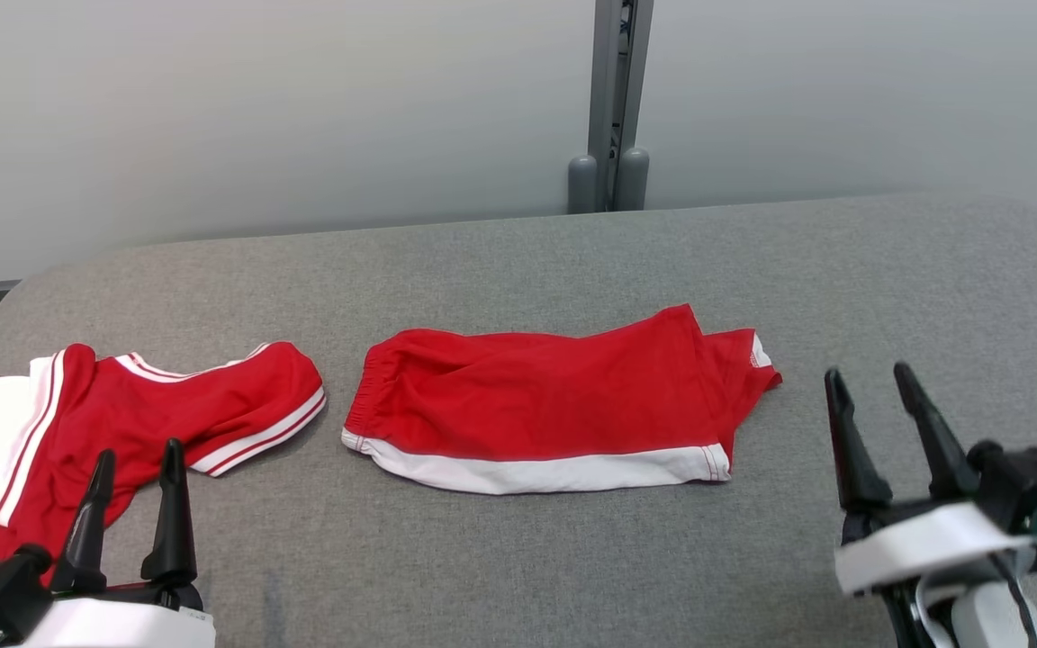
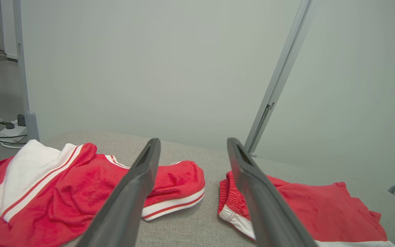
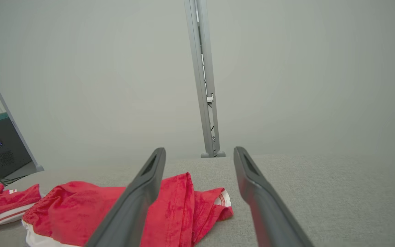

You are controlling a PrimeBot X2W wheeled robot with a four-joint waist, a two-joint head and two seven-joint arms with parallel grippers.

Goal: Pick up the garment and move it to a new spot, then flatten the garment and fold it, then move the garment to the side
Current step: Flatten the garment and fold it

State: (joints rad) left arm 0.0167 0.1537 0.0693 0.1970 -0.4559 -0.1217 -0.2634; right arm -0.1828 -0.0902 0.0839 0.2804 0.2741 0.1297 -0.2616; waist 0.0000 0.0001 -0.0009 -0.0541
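our folded red garment (image 1: 536,405) lies mid tabletop (image 1: 518,261), long way 9 to 3 o'clock. our right fingers (image 1: 850,441), spread apart, sit nearest at its 3; left fingers (image 1: 172,513) spread too

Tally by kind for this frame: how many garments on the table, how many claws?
Garments, red and white: 2 (folded garment, crumpled garment)
Claws, open: 2 (left claw, right claw)
Total: 4
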